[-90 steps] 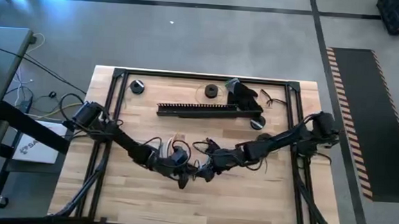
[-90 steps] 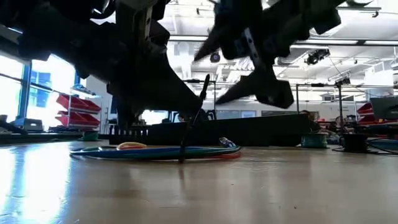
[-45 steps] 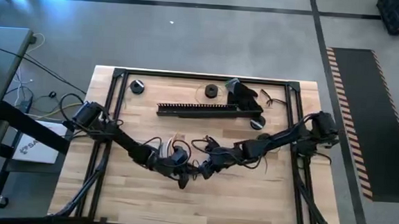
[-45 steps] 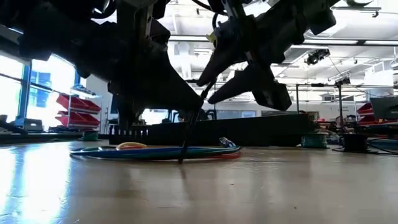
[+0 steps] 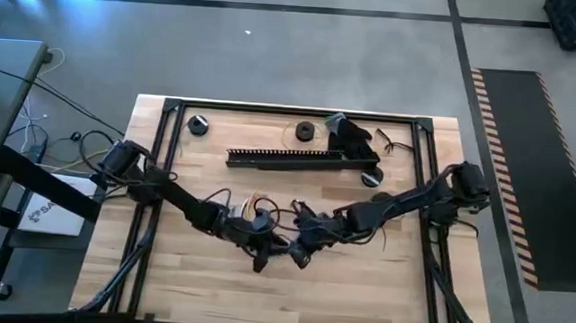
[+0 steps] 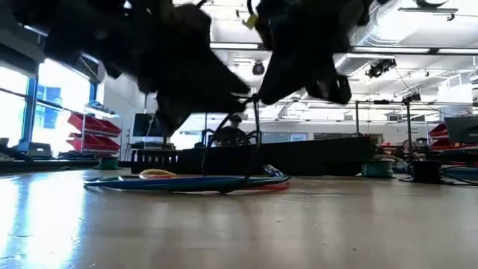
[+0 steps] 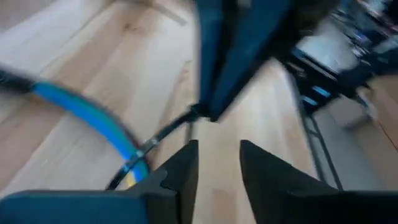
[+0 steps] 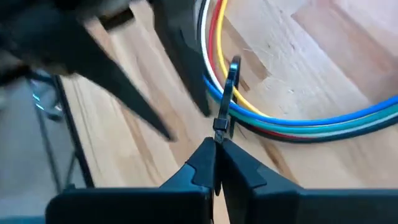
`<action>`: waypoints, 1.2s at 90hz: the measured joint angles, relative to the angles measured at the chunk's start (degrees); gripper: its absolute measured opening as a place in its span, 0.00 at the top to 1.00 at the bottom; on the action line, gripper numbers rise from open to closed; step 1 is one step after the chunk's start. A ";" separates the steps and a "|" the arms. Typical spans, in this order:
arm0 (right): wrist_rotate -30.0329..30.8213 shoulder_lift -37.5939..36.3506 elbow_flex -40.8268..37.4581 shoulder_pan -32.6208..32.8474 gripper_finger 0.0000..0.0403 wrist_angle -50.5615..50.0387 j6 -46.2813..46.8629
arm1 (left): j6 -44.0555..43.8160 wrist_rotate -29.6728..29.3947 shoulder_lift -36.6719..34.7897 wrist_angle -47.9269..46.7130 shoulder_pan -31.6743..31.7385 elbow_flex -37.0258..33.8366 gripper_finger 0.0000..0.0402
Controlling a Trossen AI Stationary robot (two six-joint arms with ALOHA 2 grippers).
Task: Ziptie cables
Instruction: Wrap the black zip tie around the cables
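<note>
Ziptie [image 8: 225, 102] pinched in right hand [image 8: 216, 163] | cables [image 8: 298, 121] mid-table

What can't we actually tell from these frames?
- High view: the ziptie, too thin to pick out; both grippers meet over the cables and cover it.
- Low view: which arm is which; both are backlit silhouettes. The ziptie shows only as a thin dark line.
- Left wrist view: motion blur; the left gripper is open, nothing between its fingers.
- Right wrist view: the right gripper pinches the ziptie; whether it loops the cables is hidden.
</note>
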 joint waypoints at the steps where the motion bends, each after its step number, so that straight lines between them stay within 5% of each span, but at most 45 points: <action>1: 0.02 -0.01 0.15 0.09 1.00 -0.10 -0.52 | 0.53 0.05 -0.38 -0.13 0.00 0.00 0.71; 22: 0.28 -0.04 0.50 1.69 1.00 0.78 -9.48 | 15.06 -3.29 -4.82 -3.07 0.42 0.00 0.69; 46: 0.34 -0.04 0.48 0.88 1.00 1.46 -12.28 | 27.07 6.30 -1.85 -0.41 2.88 0.00 0.67; 67: 0.50 -0.04 0.43 0.49 1.00 1.97 -10.82 | 32.37 7.78 -1.78 -1.29 4.69 0.00 0.64; 108: 0.80 -0.04 0.39 0.49 1.00 3.86 -8.79 | 35.21 12.75 0.82 0.67 6.45 0.05 0.76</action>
